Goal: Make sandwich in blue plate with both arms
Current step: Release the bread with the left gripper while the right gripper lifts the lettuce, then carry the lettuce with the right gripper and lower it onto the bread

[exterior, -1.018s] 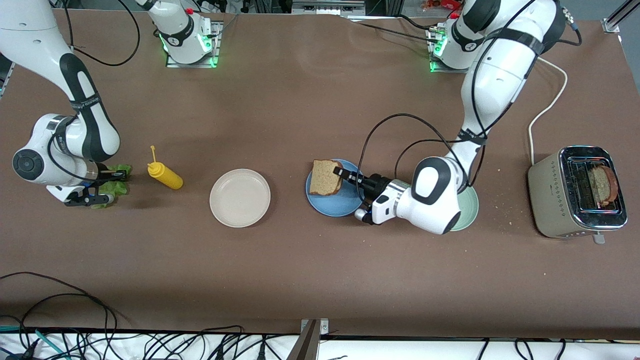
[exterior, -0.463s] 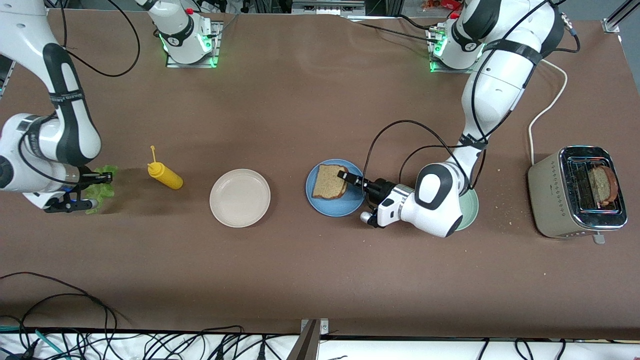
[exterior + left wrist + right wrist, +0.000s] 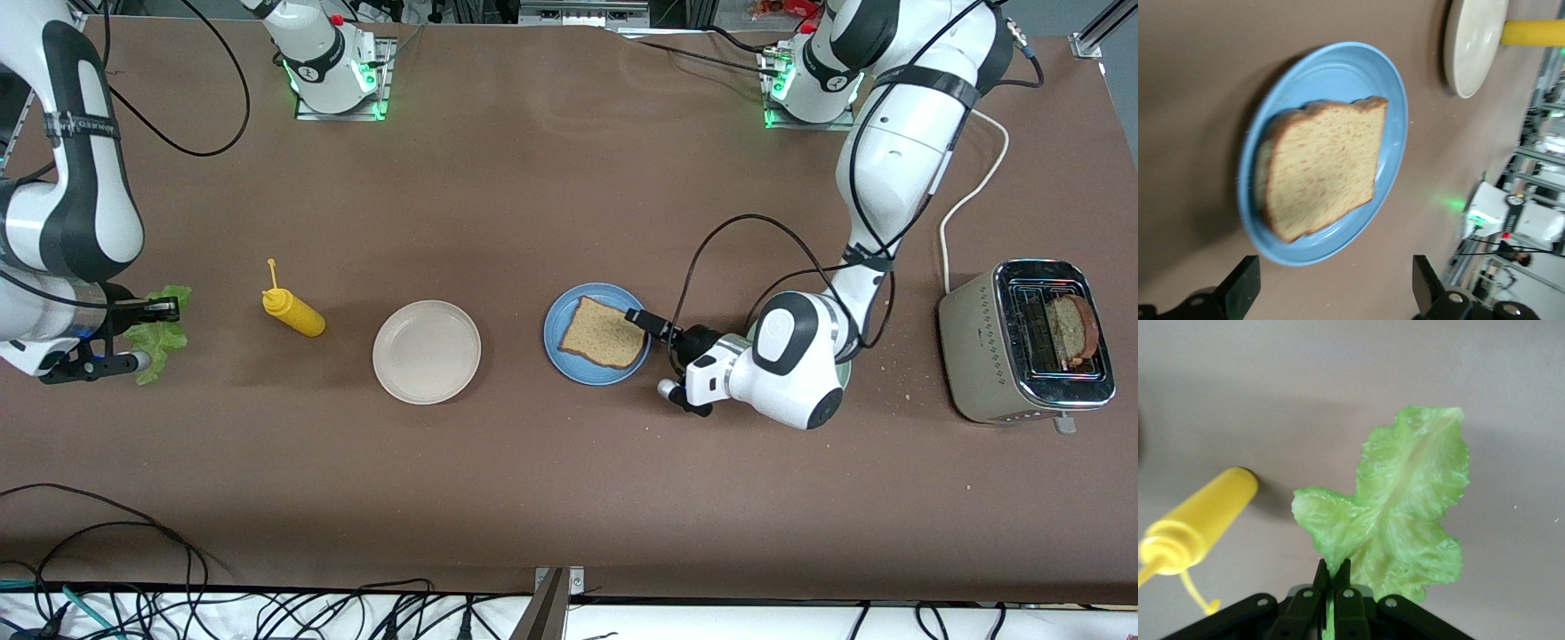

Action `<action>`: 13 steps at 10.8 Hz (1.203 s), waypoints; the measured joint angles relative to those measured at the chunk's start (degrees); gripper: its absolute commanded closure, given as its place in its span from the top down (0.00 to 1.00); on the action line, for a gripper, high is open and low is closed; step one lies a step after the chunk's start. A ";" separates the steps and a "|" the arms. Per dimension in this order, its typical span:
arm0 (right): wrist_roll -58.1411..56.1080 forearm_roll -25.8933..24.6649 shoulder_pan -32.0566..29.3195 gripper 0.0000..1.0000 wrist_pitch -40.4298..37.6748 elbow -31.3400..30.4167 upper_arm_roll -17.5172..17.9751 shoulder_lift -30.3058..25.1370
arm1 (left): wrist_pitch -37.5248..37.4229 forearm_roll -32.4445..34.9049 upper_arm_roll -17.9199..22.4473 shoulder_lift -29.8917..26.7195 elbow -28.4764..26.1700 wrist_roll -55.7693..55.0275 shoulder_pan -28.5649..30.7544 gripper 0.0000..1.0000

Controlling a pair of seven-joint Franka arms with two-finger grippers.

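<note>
One toast slice in the blue plate; lettuce held up at the right arm's end of the desk.

Blue plate (image 3: 596, 334) near mid-desk holds a single brown speckled bread slice (image 3: 604, 338), lying flat, nothing on top. Left tool (image 3: 642, 320) low, just beside the plate's rim toward the left arm's end, fingers (image 3: 1238, 292) spread apart, gripping nothing. Pale green plate (image 3: 839, 366) mostly hidden under the left arm's wrist; contents cannot be told. Beige plate (image 3: 427, 351) empty, toward the right arm's end from the blue one. Yellow squeeze bottle (image 3: 292, 310) lies on its side past it. Right tool (image 3: 158, 310) pinches the ruffled green lettuce leaf (image 3: 158, 338) by one edge, above the desk near the bottle. Toaster (image 3: 1029, 352) at the left arm's end, one bread slice (image 3: 1072, 327) in a slot.
</note>
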 measured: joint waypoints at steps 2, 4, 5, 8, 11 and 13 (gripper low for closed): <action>0.02 0.00 0.08 0.00 -3.46 3.15 2.22 -0.73 | -0.10 6.95 -0.02 -2.46 0.33 0.00 0.58 1.00; 1.96 0.03 0.09 0.00 -5.85 4.83 4.24 -1.01 | -0.52 14.61 0.00 -5.75 0.44 -0.06 1.34 1.00; 4.23 0.04 0.09 0.00 -7.05 5.52 5.86 -1.25 | -1.64 17.42 0.07 -7.54 0.51 -0.06 2.30 1.00; 13.92 0.86 0.18 0.00 -10.80 8.10 13.48 -2.03 | -6.91 27.47 0.05 -14.81 0.81 -0.04 6.54 1.00; 25.52 2.82 0.41 0.00 -11.01 9.51 23.20 -2.17 | -11.13 35.94 0.09 -23.29 0.98 -0.04 8.58 1.00; 31.15 2.85 2.27 0.00 -7.63 9.50 28.42 -1.95 | -13.83 39.23 0.67 -28.81 1.05 -0.15 8.80 1.00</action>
